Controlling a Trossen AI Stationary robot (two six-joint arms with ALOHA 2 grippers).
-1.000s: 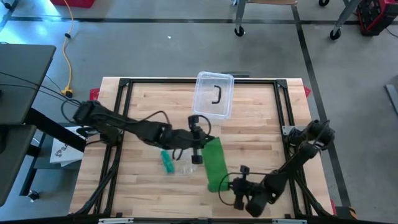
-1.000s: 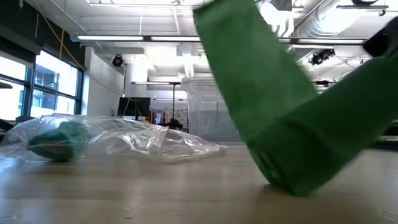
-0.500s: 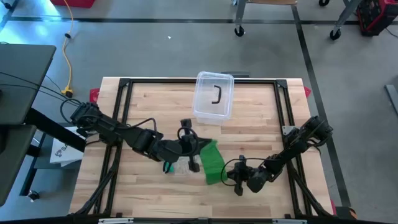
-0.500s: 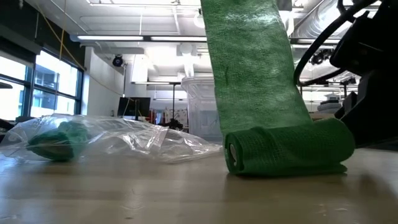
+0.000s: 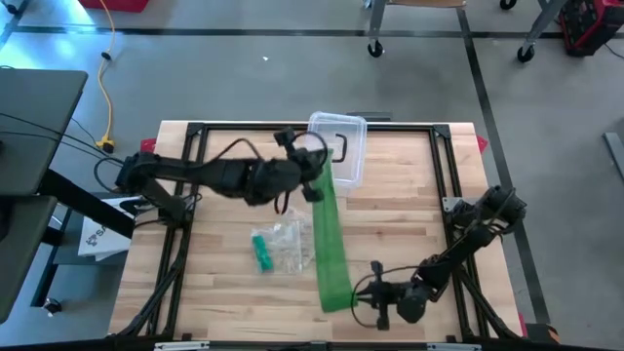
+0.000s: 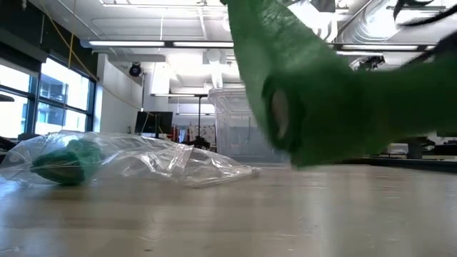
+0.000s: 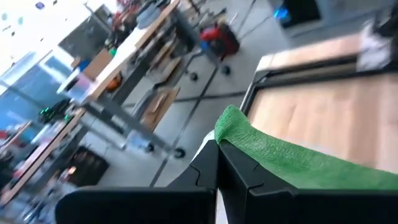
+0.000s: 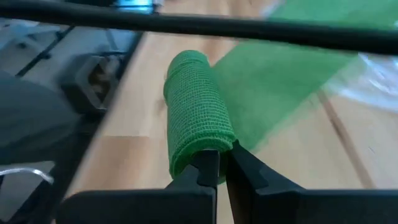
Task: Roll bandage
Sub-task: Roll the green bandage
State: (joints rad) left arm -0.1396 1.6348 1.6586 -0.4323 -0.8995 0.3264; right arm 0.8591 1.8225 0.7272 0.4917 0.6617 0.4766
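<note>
Mid-roll: the green bandage (image 5: 330, 244) is stretched taut from the clear bin (image 5: 336, 148) toward the desk's (image 5: 224, 283) near edge. The left hand (image 5: 317, 175) pinches the free end beside the bin; the right hand (image 5: 369, 295) pinches the rolled core — soft, woven, cylindrical. Next, I judge, calls for turning the core while keeping tension.

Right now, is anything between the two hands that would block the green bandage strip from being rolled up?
Nothing visible does. The green bandage stretches freely from the left hand to the right hand, beside the plastic bag.
</note>
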